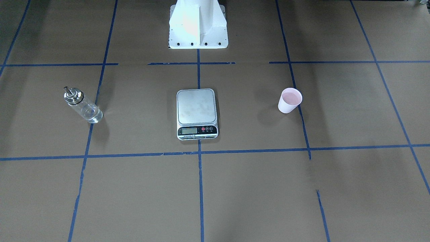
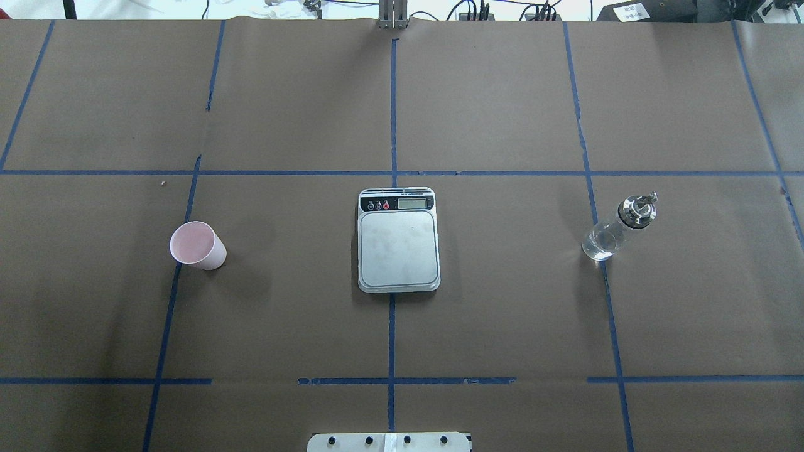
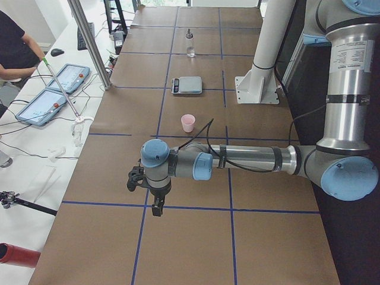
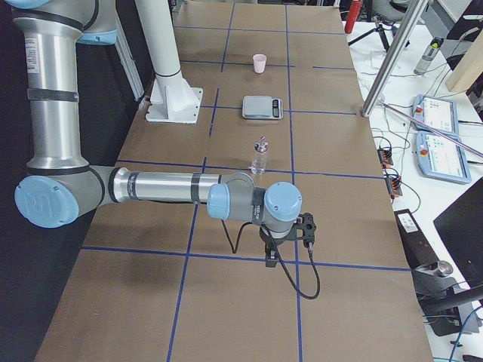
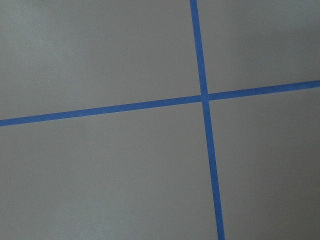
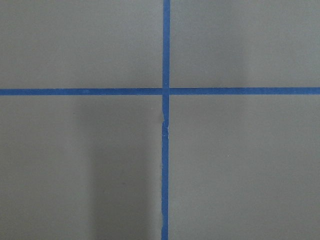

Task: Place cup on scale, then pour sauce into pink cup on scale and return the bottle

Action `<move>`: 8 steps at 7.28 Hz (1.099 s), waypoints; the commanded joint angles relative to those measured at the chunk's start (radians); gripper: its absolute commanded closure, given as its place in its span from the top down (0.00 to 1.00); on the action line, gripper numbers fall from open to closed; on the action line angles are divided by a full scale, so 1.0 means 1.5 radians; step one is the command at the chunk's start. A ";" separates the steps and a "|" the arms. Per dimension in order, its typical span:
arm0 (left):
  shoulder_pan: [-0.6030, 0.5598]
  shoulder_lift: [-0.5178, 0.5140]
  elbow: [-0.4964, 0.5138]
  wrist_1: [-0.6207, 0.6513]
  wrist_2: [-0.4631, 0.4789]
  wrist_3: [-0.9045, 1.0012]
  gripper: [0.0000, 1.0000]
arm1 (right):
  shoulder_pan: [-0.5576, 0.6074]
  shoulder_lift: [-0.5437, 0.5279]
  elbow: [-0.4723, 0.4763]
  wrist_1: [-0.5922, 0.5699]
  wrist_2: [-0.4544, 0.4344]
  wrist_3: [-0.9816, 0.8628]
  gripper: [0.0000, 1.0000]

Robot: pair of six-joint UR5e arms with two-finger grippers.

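Note:
The pink cup stands upright on the brown table, on my left side, apart from the scale. The scale lies in the middle with its steel platform bare. The clear glass bottle with a metal spout stands on my right side. My left gripper shows only in the exterior left view, hanging over the table's end, far from the cup. My right gripper shows only in the exterior right view, short of the bottle. I cannot tell whether either is open or shut.
The white robot pedestal stands behind the scale. Blue tape lines cross the brown paper; both wrist views show only this. Tablets and a slanted metal pole stand beyond the table's far edge, by a person.

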State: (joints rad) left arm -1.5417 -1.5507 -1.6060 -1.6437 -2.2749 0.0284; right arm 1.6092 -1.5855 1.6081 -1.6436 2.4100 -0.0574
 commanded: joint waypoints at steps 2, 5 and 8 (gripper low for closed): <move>0.000 -0.003 -0.006 0.000 -0.001 0.004 1.00 | 0.000 0.001 0.003 0.015 0.001 0.002 1.00; 0.001 -0.015 -0.085 0.016 0.003 -0.010 1.00 | 0.000 0.004 0.007 0.015 0.002 0.005 1.00; 0.014 0.007 -0.249 0.019 -0.032 -0.100 1.00 | 0.000 0.002 0.026 0.015 0.002 0.003 1.00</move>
State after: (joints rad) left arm -1.5262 -1.5523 -1.8835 -1.6157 -2.2877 -0.0983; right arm 1.6091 -1.5809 1.6347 -1.6214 2.4129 -0.0516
